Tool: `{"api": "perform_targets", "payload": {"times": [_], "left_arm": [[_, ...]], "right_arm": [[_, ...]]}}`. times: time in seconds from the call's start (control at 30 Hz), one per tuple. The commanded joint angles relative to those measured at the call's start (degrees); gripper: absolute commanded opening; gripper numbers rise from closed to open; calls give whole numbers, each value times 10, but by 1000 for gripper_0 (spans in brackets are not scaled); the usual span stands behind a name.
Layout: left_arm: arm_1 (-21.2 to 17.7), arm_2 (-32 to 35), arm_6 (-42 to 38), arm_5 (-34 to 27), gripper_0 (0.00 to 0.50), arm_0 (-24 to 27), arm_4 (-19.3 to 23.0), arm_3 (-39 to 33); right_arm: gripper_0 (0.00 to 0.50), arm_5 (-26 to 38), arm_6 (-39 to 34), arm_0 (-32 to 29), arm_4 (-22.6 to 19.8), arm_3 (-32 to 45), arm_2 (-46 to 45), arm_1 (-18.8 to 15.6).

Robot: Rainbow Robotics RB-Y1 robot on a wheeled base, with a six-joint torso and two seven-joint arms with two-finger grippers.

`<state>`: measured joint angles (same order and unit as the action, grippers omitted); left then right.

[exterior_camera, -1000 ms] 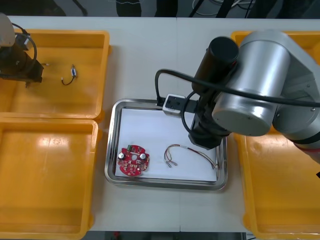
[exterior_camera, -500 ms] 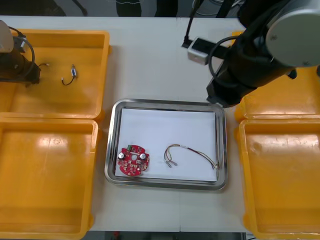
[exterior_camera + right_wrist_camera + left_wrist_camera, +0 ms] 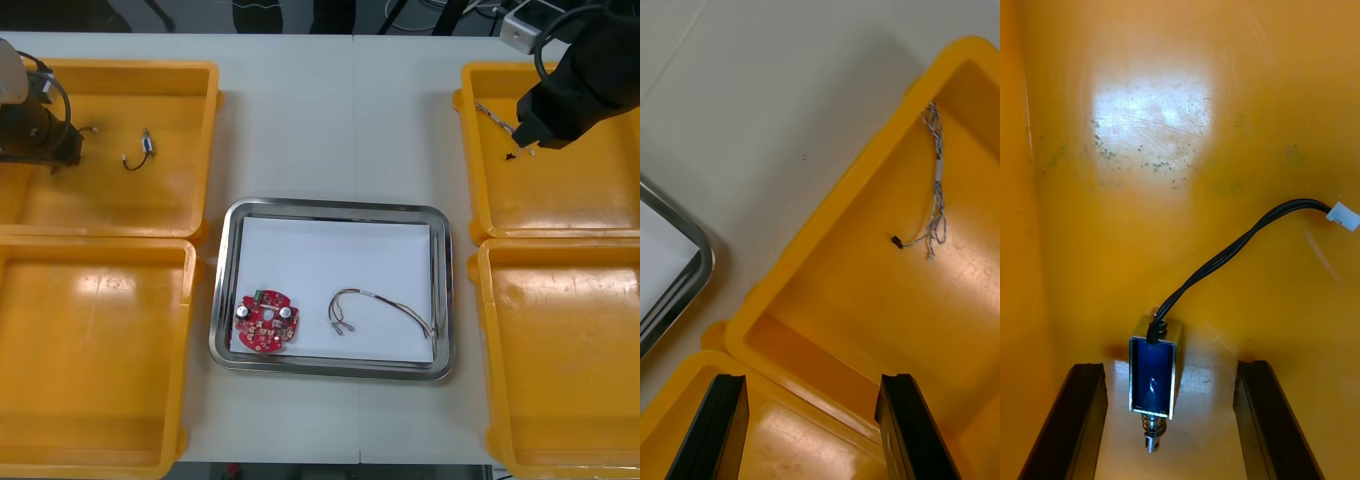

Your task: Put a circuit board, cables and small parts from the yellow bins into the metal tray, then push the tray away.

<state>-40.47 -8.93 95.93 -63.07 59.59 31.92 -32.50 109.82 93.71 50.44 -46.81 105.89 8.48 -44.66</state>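
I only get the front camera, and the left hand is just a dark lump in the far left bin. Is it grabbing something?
Observer: Not yet. The left gripper is open, with a small metal part lying between its fingers, untouched.
Operator: Does the part have a wire?
Observer: Yes, a black cable ending in a white plug.
Operator: Is the right hand open too?
Observer: Yes, the right gripper is open, above the farther of the two right yellow bins.
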Motion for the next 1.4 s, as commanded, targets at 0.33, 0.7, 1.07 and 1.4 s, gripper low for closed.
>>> {"api": "perform_targets", "payload": {"times": [0.33, 0.7, 1.07, 1.4], "left_arm": [[14, -3, 73, 12, 0, 13, 22, 2], [-8, 0, 73, -28, 0, 13, 37, -24], [-58, 17, 59, -169, 0, 12, 47, -122], [-74, 17, 10, -313, 0, 11, 48, -255]], "right_arm": [[500, 2, 7, 24, 64, -127, -59, -49], [500, -16, 20, 31, 93, -212, -76, -50], [500, -93, 31, 77, 104, -314, -76, -14], [500, -171, 36, 119, 134, -408, -76, 35]]}}
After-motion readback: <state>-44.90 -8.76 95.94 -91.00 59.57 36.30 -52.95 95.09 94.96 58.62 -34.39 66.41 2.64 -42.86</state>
